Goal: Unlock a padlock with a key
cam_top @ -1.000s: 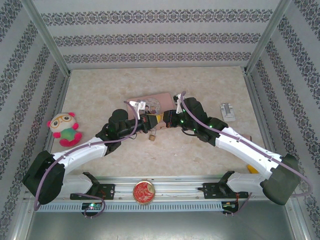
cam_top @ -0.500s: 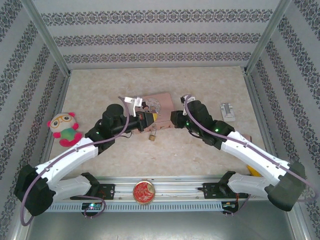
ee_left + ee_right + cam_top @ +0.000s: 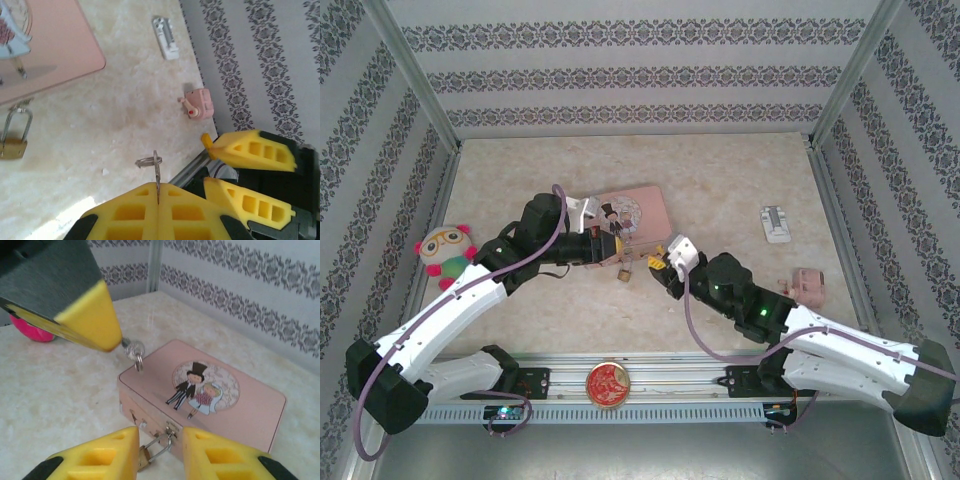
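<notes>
**Two grippers at the pink tin, key clamped in the left**

Pink tin (image 3: 235, 410): flat rectangular metal box with rounded corners, a smooth lid and a printed bride-and-groom oval. Padlock (image 3: 13, 148): tiny brass block with a thin silvery U shackle. It lies on the marbled table (image 3: 740, 170) against the tin's front edge, its shackle hooked at the tin's clasp.

Left gripper (image 3: 157, 195): ribbed yellow fingers pressed together on a thin metal key (image 3: 157, 176). Its wire ring (image 3: 149, 161) sticks out past the tips, above the tin's front edge. The left arm stretches from its base toward the tin, wrist bent inward.

Right gripper (image 3: 160, 442): fingers apart, gripping nothing, tips higher than the padlock in front of the tin. The right arm is raised and folded, front-right of the tin.
</notes>
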You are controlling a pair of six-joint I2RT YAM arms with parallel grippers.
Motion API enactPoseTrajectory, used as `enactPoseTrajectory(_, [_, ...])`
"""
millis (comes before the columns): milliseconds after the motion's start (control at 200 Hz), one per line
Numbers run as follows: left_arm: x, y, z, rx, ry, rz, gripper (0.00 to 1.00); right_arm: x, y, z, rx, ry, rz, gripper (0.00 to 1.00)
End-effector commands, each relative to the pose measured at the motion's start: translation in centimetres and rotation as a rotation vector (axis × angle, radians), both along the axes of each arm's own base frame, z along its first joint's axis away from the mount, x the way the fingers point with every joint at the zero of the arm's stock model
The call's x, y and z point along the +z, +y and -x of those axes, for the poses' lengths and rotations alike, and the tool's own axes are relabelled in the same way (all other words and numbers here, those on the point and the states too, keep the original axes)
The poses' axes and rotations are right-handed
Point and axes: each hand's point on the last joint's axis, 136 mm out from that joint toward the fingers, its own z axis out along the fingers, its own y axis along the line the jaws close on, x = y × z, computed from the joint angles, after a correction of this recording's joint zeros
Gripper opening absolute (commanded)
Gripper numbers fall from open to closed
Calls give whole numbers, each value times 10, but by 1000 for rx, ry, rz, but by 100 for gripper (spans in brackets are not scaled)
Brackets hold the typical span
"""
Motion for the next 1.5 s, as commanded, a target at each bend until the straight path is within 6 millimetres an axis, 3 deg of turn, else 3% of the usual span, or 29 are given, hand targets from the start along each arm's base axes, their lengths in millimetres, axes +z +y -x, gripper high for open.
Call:
enactPoseTrajectory(0, [-3, 3, 11, 4, 108, 20, 0, 35, 8, 5, 38, -243, -4, 29])
enactPoseTrajectory(350, [-2, -4, 15, -38, 151, 65, 0, 25, 35, 9, 109, -333, 153, 29])
enactPoseTrajectory(929, [-2, -8, 18, -71, 158, 82, 0, 14, 55, -8, 87, -359, 252, 31])
enactPoseTrajectory(1194, [-1, -9, 21, -86, 163, 90, 0, 10, 56, -13, 65, -354, 267, 25])
enactPoseTrajectory(1494, [-1, -9, 22, -89, 160, 99, 0, 10, 52, -12, 57, -351, 256, 11])
